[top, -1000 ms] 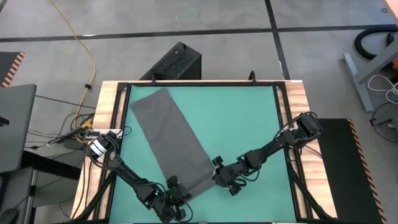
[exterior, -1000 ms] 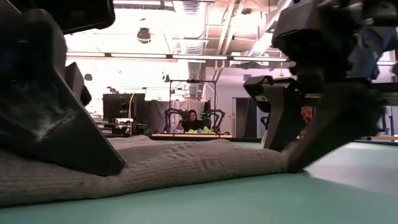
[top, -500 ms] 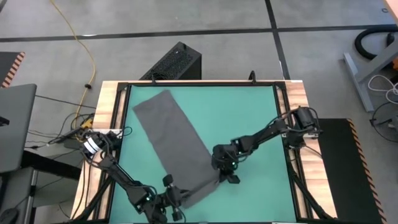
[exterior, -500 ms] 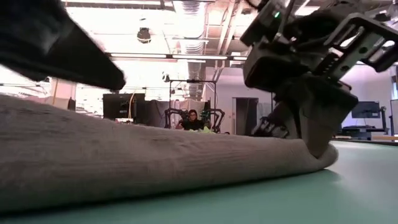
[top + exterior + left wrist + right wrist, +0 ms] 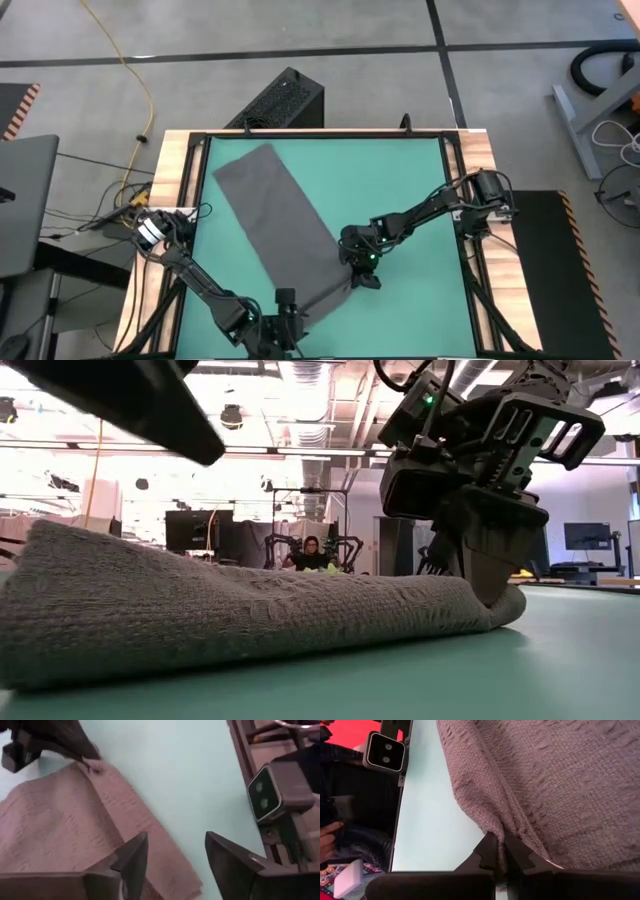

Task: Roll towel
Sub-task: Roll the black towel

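The dark grey towel (image 5: 280,220) lies as a long slanted strip on the teal mat (image 5: 400,180), from the far left toward the near middle. Its near end (image 5: 200,620) is humped up into a thick fold. My right gripper (image 5: 352,268) is shut on the near end's right corner. My left gripper (image 5: 285,320) hovers open above the near end's left part, close to the table's near edge. In the left wrist view its fingers (image 5: 135,860) stand apart over the towel (image 5: 55,815) and touch nothing. My right gripper pinches a bunched ridge of the towel (image 5: 507,827) at the near end's right corner between its two fingers. The fingers (image 5: 495,560) come from above, pointing down. The corner (image 5: 500,610) curls over at the mat, and the far part of the towel lies flat.
Bare mat (image 5: 400,150) lies to the right of the towel. A black frame (image 5: 170,200) borders the mat. The low camera (image 5: 267,792) stands at the near edge, beside my left gripper. A black box (image 5: 285,100) stands beyond the far edge. A person (image 5: 310,555) sits far back in the room.
My left gripper has let go of the towel's near end and risen clear of it. My right gripper has shut on the corner, almost where it was. The towel's near end has folded over into a thick hump; its far part has stayed put.
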